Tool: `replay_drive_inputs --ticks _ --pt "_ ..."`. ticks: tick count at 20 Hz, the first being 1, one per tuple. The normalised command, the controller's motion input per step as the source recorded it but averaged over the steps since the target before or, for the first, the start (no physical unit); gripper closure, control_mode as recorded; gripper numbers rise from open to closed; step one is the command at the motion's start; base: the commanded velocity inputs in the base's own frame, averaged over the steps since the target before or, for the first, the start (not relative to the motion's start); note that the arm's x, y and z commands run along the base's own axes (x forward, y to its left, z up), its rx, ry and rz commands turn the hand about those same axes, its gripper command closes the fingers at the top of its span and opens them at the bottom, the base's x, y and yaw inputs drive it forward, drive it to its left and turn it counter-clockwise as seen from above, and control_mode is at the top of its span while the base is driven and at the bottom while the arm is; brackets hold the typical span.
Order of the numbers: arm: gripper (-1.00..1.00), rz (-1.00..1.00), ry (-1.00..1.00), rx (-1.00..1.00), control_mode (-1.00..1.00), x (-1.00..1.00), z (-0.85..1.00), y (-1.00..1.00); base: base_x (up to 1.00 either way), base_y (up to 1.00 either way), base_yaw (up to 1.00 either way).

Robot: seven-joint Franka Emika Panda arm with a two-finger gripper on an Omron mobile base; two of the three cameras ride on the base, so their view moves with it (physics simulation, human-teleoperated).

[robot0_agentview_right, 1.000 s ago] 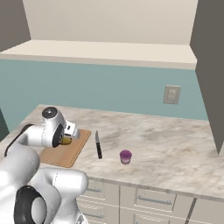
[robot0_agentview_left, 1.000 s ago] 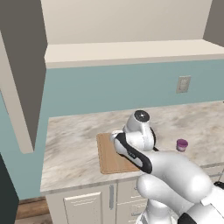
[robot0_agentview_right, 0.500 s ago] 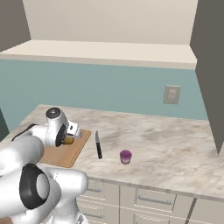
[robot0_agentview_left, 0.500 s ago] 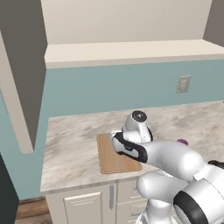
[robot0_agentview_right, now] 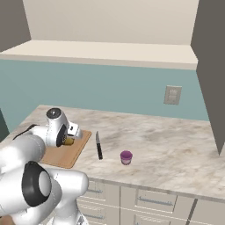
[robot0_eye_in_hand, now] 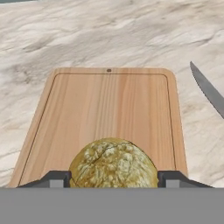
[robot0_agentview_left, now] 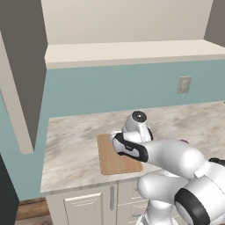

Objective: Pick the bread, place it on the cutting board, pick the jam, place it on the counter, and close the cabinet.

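End effector (robot0_eye_in_hand: 113, 178) low over the cutting board (robot0_eye_in_hand: 109, 105), its two fingers pinching the bread (robot0_eye_in_hand: 113, 164) from either side — bun above the board's near end. Knife (robot0_agentview_right: 99, 145) lies on the table (robot0_agentview_right: 167, 145) just beside the board; the jam (robot0_agentview_right: 126, 157) stands farther along, apart from both.

Glossy white rounded arm (robot0_agentview_left: 176, 158) segments (dark bands at joints).

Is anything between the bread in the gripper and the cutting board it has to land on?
Nothing visible. The bread sits between the gripper's fingertips directly over the bare cutting board. The knife lies on the counter off the board's edge, out of the path.
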Motion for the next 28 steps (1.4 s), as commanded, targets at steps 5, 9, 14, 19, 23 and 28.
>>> replay_drive_inputs --ticks 5,9,14,19,23,28 --pt "1.00 0.00 0.00 0.00 -1.00 0.00 -0.15 0.01 0.00 0.00 0.00" --pt "1.00 0.00 0.00 0.00 -1.00 0.00 -0.21 0.01 0.00 0.00 0.00" --pt "1.00 0.00 0.00 0.00 -1.00 0.00 -0.16 0.00 0.00 0.00 0.00" --pt "1.00 0.00 0.00 0.00 -1.00 0.00 -0.10 0.00 0.00 0.00 0.00" --pt "-1.00 0.00 0.00 0.00 -1.00 0.00 -0.01 0.00 0.00 0.00 0.00" --pt "-1.00 0.00 0.01 0.00 -1.00 0.00 0.00 0.00 0.00 0.00 0.00"
